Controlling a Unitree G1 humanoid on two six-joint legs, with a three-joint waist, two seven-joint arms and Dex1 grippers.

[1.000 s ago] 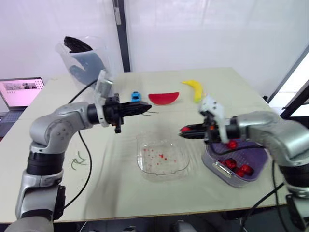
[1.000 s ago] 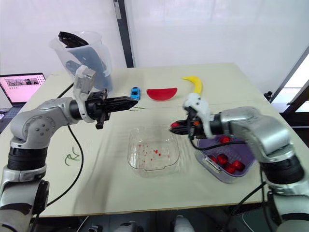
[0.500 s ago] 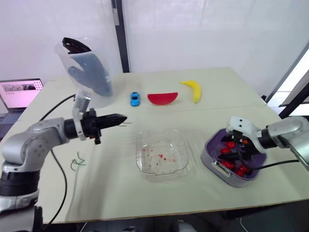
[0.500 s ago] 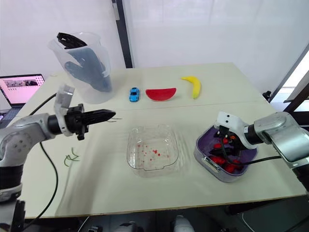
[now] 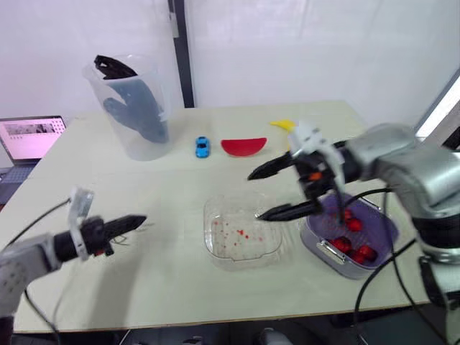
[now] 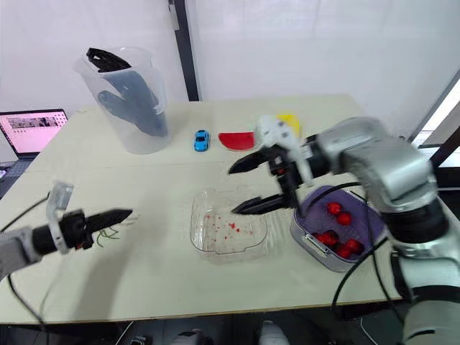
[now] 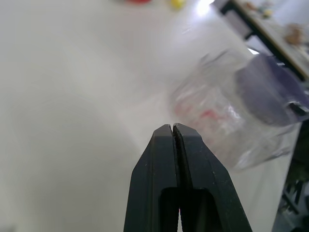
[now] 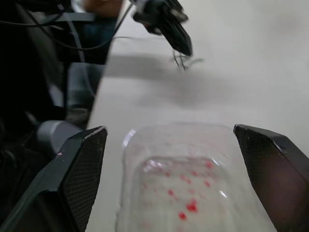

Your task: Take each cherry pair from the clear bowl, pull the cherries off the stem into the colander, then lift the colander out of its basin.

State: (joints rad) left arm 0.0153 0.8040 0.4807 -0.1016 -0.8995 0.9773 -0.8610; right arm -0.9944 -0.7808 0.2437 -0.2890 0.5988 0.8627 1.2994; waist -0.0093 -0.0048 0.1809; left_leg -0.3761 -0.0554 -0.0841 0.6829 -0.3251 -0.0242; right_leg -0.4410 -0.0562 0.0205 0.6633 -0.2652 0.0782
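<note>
Cherries [image 5: 348, 224] sitting in the purple colander [image 5: 377, 233], just to the right of the clear bowl [image 5: 241, 233]. Nothing in the bowl but red smears, so calling this the colander-lift step.

Right claw [image 5: 254, 196] hanging over the right half of the bowl, spread wide, holding nothing, tips aimed across the bowl and away from the colander. Left claw [image 5: 142, 220] well off to the left of the bowl, low over the counter [image 5: 180, 287], pressed together right by some loose green stems [image 6: 108, 236]. Can't tell whether it's pinching one.

For a clean lift:
- Swing the right claw off the bowl to the right and turn the tips toward the colander.
- Come down over the rim or the pale handle [image 5: 330, 251] on the side nearest the bowl, then close on the colander alone, not the basin wall around it.
- Can't make out the seam between colander and basin, so go slow at the start of the pull and watch for the basin tagging along.
- Pull straight up and keep it level, otherwise cherries rolling to the low end.
- Probably worth bringing the left claw over to pin the basin down.

Orientation-wise: rounded-rectangle tub, open side up, sitting skewed to the bowl's edges. Long axis looks to run diagonally from the handle end by the bowl's near right corner out to the far right. Only a guess though, being nearly as wide as long. Better to grip across the short way.
</note>
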